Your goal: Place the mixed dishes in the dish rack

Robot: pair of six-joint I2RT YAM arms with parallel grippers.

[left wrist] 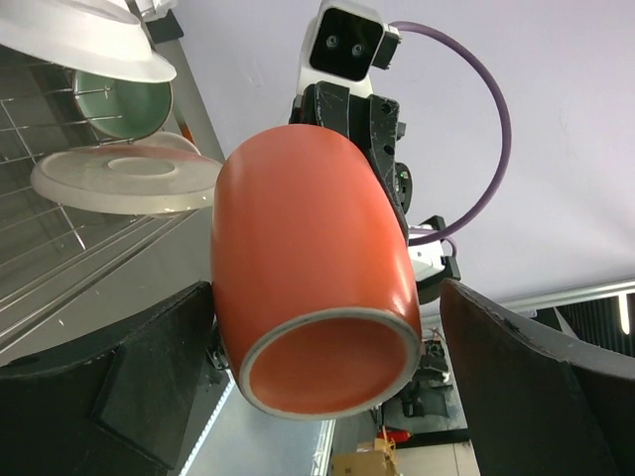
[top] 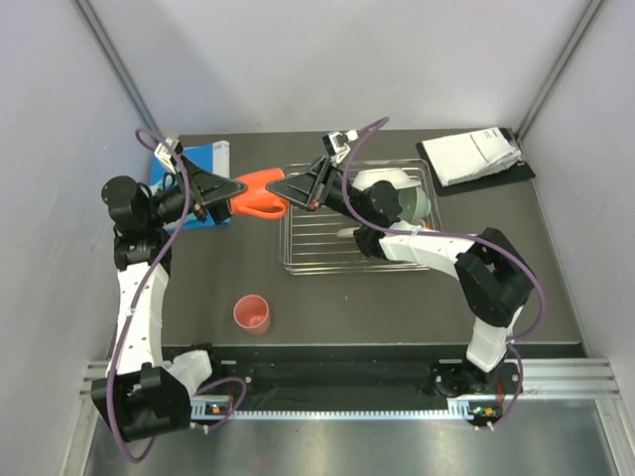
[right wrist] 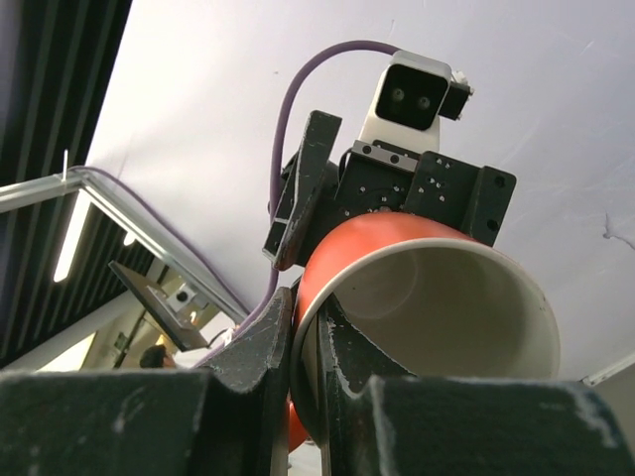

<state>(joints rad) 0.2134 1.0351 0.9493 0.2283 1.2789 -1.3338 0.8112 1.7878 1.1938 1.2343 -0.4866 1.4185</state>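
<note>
The orange white-lined mug hangs in the air between both arms, left of the dish rack. My right gripper is shut on its rim, one finger inside and one outside; the white inside of the mug faces that camera. My left gripper is open, its fingers wide on either side of the mug's base end, a gap showing on the right. The white shallow bowl, mint-green bowl and plate sit in the rack. The pink cup stands on the table. The orange bowl is not clearly visible.
A blue book lies at the back left under my left arm. White papers on a black board lie at the back right. My right arm stretches over the rack. Grey walls close in on both sides.
</note>
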